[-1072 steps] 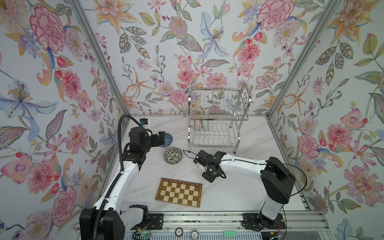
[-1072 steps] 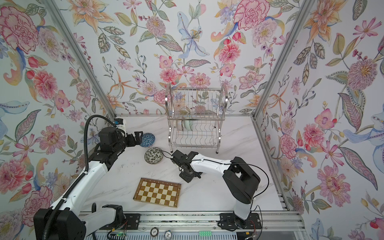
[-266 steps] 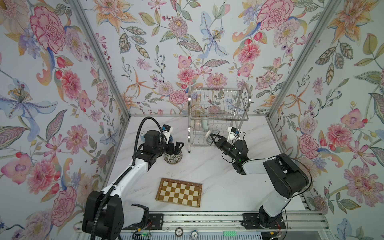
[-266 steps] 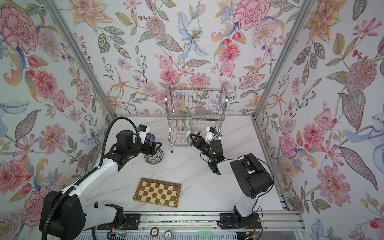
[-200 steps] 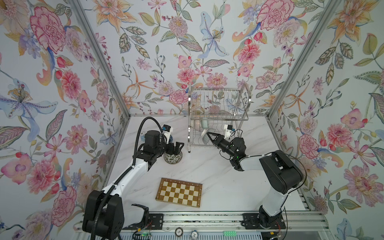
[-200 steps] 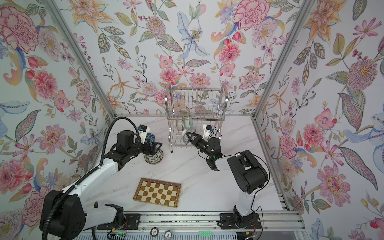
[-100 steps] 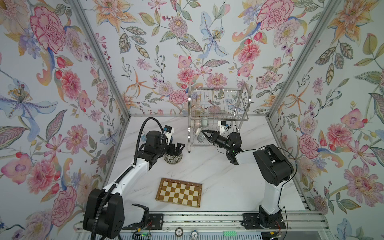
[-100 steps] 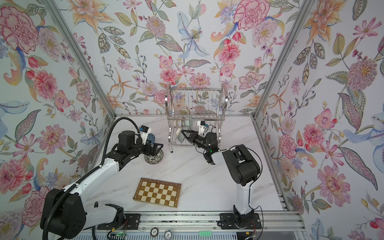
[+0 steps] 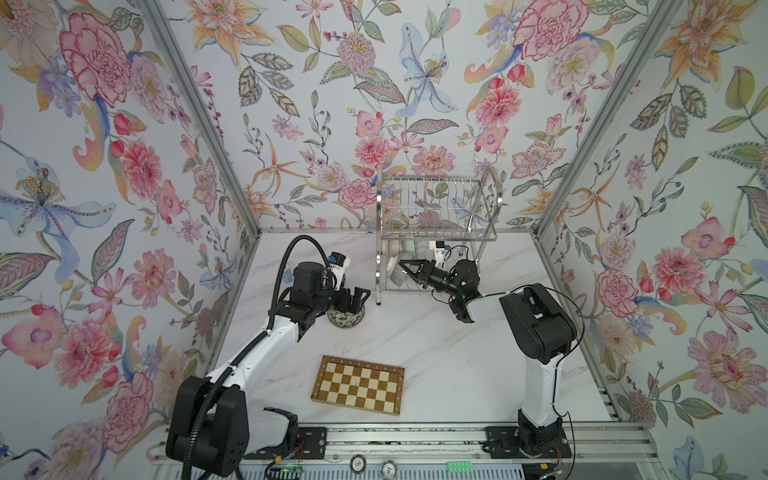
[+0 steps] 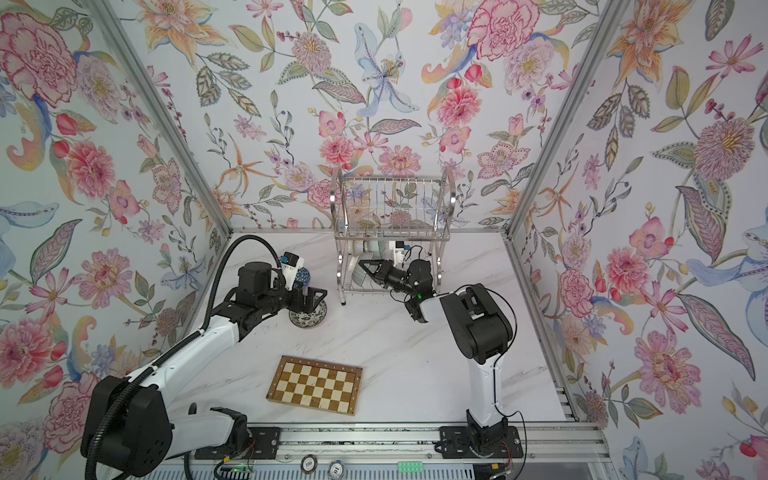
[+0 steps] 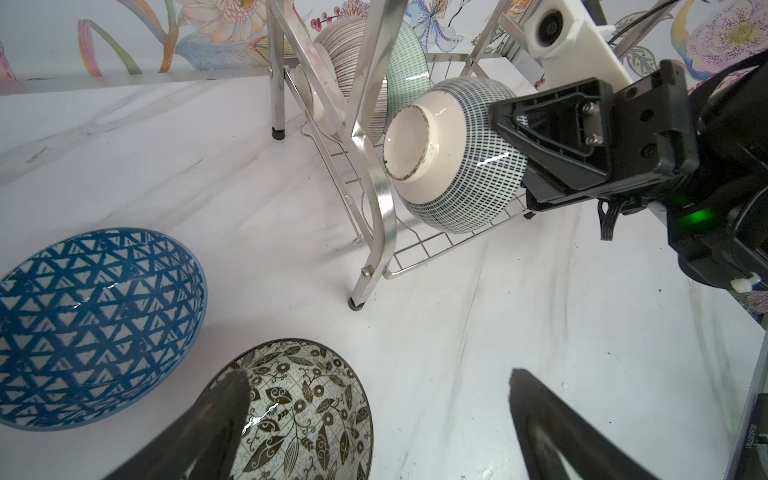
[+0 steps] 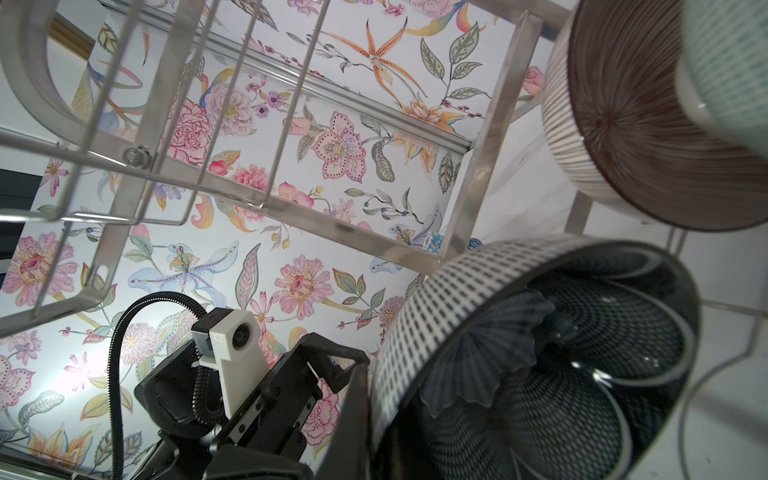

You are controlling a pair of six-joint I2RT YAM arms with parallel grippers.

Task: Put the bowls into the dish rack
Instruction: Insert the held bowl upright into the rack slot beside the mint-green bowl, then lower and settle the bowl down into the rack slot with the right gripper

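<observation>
Steel wire surrounds the right tool [image 9: 409, 268], which reaches into the lower tier of the rack [image 9: 440, 240] and is clenched on the rim of the navy bowl [image 11: 457, 166], one finger inside and one outside. That bowl stands on edge, foot turned away from the tool, its lower side at the tier's wires. Off the tool's side, toward the back wall, the pink bowl [image 12: 644, 137] and green bowl [image 11: 405, 70] stand on edge in the same tier, close together. The left tool [image 9: 356, 296] hangs released, jaws wide, just above the floral bowl [image 11: 307, 407], upright on the desk [image 9: 436, 353]. Just beside that tool sits the lattice bowl [image 11: 95, 324]. The board [image 9: 358, 384] lies well apart from both tools.
</observation>
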